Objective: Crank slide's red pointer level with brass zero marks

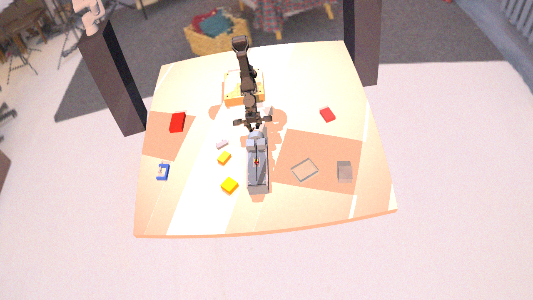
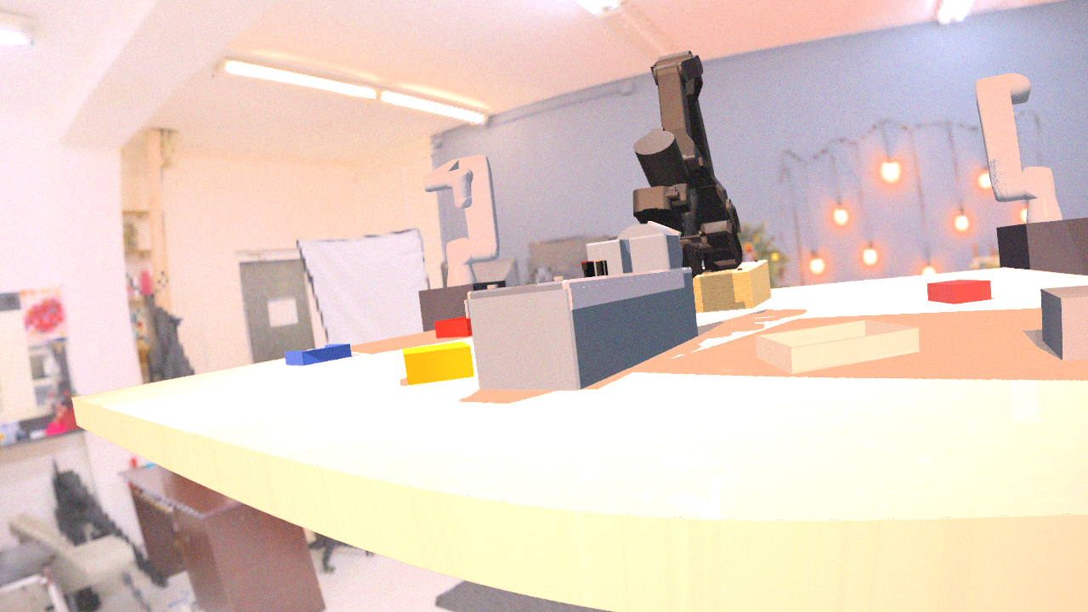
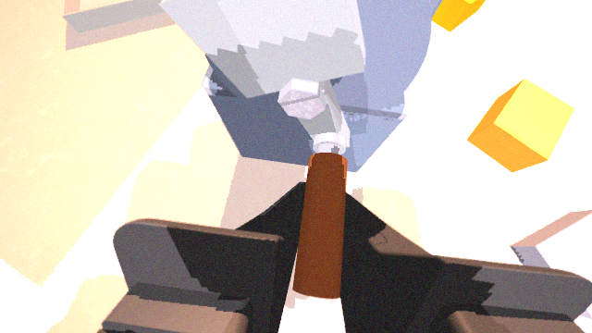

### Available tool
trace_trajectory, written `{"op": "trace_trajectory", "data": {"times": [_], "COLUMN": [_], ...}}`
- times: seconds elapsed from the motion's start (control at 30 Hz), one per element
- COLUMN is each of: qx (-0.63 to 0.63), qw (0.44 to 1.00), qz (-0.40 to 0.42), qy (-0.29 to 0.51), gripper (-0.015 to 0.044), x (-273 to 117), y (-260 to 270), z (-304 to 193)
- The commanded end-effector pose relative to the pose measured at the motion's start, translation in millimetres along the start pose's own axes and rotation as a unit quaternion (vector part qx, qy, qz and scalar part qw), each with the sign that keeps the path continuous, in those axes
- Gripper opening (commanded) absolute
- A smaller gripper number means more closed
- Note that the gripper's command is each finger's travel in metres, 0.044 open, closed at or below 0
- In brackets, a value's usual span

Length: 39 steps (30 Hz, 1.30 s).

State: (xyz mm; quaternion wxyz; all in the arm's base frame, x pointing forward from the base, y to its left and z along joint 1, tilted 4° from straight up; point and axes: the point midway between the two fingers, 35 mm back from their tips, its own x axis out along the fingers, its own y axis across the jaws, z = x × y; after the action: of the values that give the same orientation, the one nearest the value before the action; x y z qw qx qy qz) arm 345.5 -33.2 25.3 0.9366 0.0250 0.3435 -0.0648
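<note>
The grey machine [image 1: 257, 178] [image 2: 524, 335] stands on the table, its crank end toward the arm. My gripper [image 3: 317, 191] [image 1: 255, 128] is shut on the brown crank handle [image 3: 324, 222], one finger on each side of it. A pale crank arm [image 3: 324, 113] joins the handle to the hub. The slide's red pointer [image 1: 256, 162] shows as a small red spot in the slot on top of the machine, with a little yellow brass beside it. Whether it is level with the zero marks is too small to tell. In the exterior view the fingers are hidden behind the machine.
Left of the machine lie an orange block [image 1: 223, 158], a yellow block [image 1: 229, 185] [image 2: 438, 363] and a small pale part [image 1: 222, 143]. Right are a shallow tray [image 1: 298, 179] [image 2: 852, 357] and a grey box [image 1: 344, 173]. Red blocks [image 1: 177, 122] [image 1: 327, 114] and a blue bracket [image 1: 162, 178] lie farther out.
</note>
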Motion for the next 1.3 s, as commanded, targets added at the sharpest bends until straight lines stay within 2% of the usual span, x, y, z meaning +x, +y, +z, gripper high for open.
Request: {"op": "trace_trajectory", "data": {"times": [0.0, 1.27], "qx": [0.003, 0.002], "qw": [1.000, 1.000], "qz": [-0.011, -0.011], "qy": [-0.002, -0.003], "gripper": [0.0000, 0.0000], "x": [-3, -34], "y": [-8, -11], "z": [3, 34]}}
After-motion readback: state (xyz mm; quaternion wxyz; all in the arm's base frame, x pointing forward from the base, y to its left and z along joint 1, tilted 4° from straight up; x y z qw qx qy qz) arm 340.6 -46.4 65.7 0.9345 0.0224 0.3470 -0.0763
